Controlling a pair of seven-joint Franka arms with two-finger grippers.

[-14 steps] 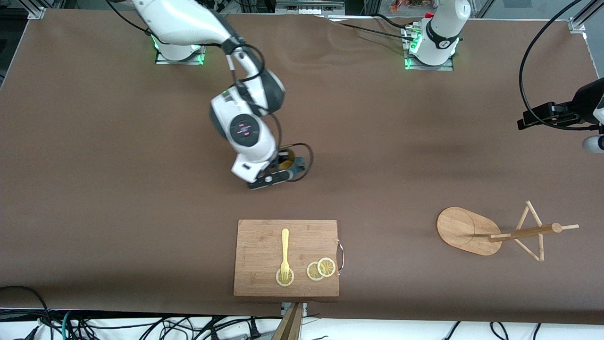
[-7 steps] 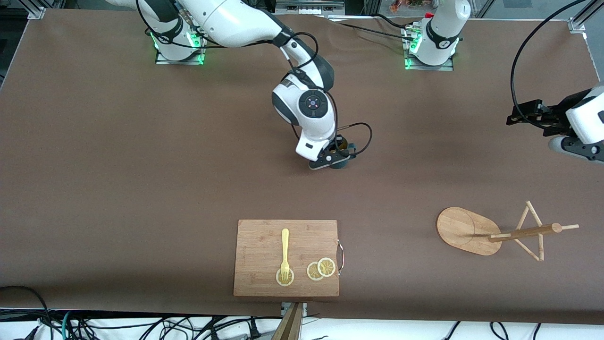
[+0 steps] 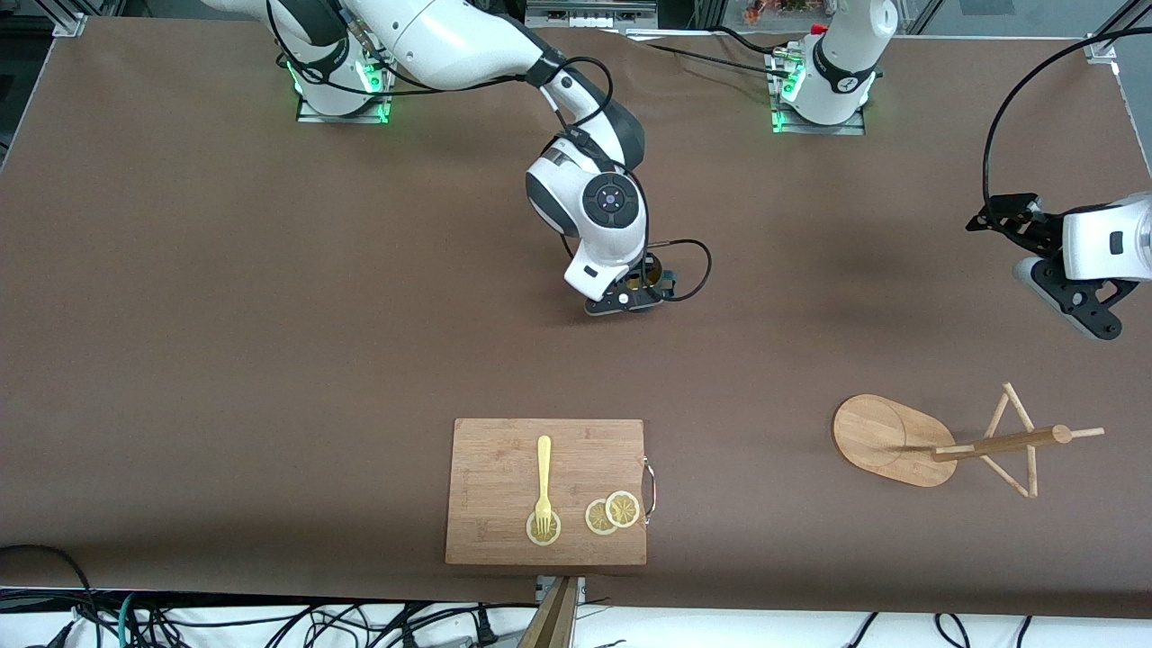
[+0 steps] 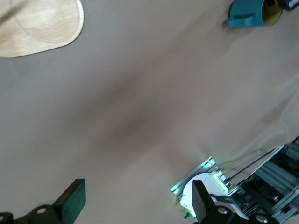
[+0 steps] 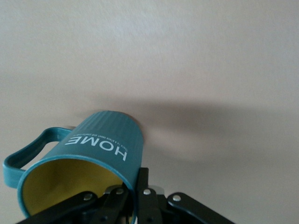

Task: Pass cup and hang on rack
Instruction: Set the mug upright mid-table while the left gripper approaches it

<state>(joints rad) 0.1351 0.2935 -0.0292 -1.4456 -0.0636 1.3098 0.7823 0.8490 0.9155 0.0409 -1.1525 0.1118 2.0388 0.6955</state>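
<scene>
The teal-blue cup with a yellow inside hangs in my right gripper, low over the middle of the table. In the right wrist view the gripper is shut on the cup's rim, one finger inside and one outside, and the handle points away from it. The wooden rack stands near the left arm's end of the table. My left gripper hovers open and empty above that end; its view shows the cup and the rack's base farther off.
A wooden cutting board lies near the front camera's edge. It carries a yellow fork and lemon slices. A black cable loops beside the right gripper.
My right arm has carried the cup toward the left arm's end, then nearly stopped at the middle. My left hand has turned and sunk a little at its end.
</scene>
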